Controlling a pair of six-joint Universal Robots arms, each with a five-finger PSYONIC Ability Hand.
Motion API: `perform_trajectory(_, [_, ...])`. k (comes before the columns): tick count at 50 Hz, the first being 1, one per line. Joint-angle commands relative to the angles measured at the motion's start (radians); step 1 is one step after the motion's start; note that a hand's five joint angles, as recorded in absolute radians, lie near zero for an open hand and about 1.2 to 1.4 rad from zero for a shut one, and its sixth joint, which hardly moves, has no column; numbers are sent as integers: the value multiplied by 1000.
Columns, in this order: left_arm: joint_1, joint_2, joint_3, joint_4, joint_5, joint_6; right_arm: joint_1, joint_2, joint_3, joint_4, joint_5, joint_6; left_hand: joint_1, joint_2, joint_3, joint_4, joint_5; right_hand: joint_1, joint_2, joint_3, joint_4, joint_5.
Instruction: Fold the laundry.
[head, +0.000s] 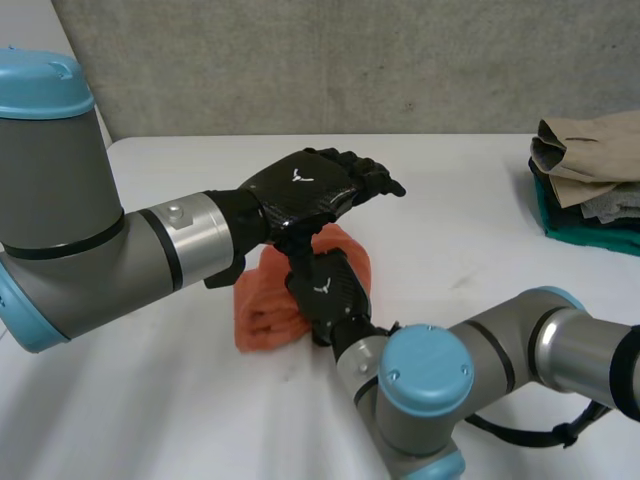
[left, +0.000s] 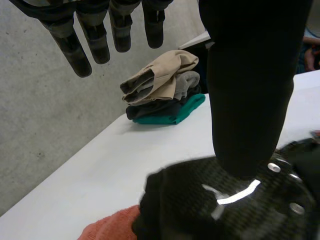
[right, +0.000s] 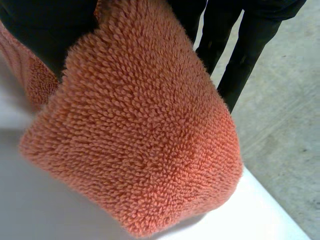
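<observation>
Towel, head view: orange towel (head: 262, 312) is lying as a thick folded bundle near the middle of the white tabletop (head: 150, 400); it is sitting well apart from the clothes stack (head: 590, 180) at the far right edge, which is likely finished work.
Robot hands, head view: right robot hand (head: 328, 288) is closed on the bundle, gripping it; left robot hand (head: 305, 188) is hovering just above both, touching nothing.
Left wrist view: fingers (left: 75, 47) are hanging straight and empty over the right robot hand's back (left: 225, 205); a corner of the towel (left: 107, 231) is peeking out beside it; this hand is standing open, seemingly giving room.
Right wrist view: towel's looped surface (right: 140, 140) is bulging between the thumb (right: 45, 35) and the fingers (right: 247, 50), which appear to be pinching it; that grip is likely serving to carry the towel to the stack.
</observation>
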Motion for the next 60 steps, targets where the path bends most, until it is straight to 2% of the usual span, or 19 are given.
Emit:
perform_trajectory(1, [5, 11, 4, 2, -2, 2, -101, -43, -72, -1, -18, 9, 34, 35, 29, 35, 7, 409, 262, 249, 229, 325])
perform_trajectory(6, [39, 21, 17, 8, -22, -2, -183, -65, -147, 16, -30, 10, 34, 35, 29, 35, 7, 409, 262, 249, 229, 325])
perform_trajectory(15, [70, 80, 31, 52, -54, -27, -402, -138, -283, -4, -252, 30, 31, 32, 27, 32, 4, 409, 262, 249, 229, 325])
perform_trajectory(24, [83, 98, 30, 86, -56, -98, -643, -167, -475, -40, -286, 194, 31, 32, 27, 32, 4, 409, 262, 249, 229, 325])
perform_trajectory(29, [82, 98, 24, 87, -56, -100, -798, -149, -556, -100, -344, 286, 31, 32, 27, 32, 4, 409, 262, 249, 229, 325])
perform_trajectory(36, [73, 100, 13, 87, -56, -97, -976, -2, -658, -129, -505, 387, 31, 32, 27, 32, 4, 409, 262, 249, 229, 325])
perform_trajectory(40, [71, 100, 4, 86, -57, -97, -1072, 130, -644, -192, -611, 442, 34, 35, 29, 35, 7, 409, 262, 249, 229, 325])
perform_trajectory(44, [60, 100, -24, 87, -56, -95, -1137, 202, -572, -229, -706, 453, 34, 35, 29, 35, 7, 409, 262, 249, 229, 325])
perform_trajectory(52, [16, 101, -59, 87, -57, -92, -1230, 181, -397, -257, -843, 446, 34, 35, 29, 35, 7, 398, 251, 238, 219, 314])
perform_trajectory(55, [-1, 103, -59, 87, -57, -92, -1240, 138, -359, -267, -857, 449, 34, 35, 29, 35, 7, 246, 99, 86, 67, 162])
perform_trajectory(58, [-19, 121, -59, 87, -57, -92, -1241, 92, -331, -267, -854, 455, 34, 35, 29, 35, 7, -217, -364, -377, -396, -301])
perform_trajectory(59, [-21, 127, -61, 87, -57, -94, -1240, 72, -323, -261, -851, 455, 34, 35, 29, 35, 7, -524, -671, -683, -703, -608])
perform_trajectory(60, [-22, 133, -59, 87, -57, -94, -1238, 63, -320, -255, -851, 455, 34, 35, 29, 35, 7, -669, -816, -829, -849, -753])
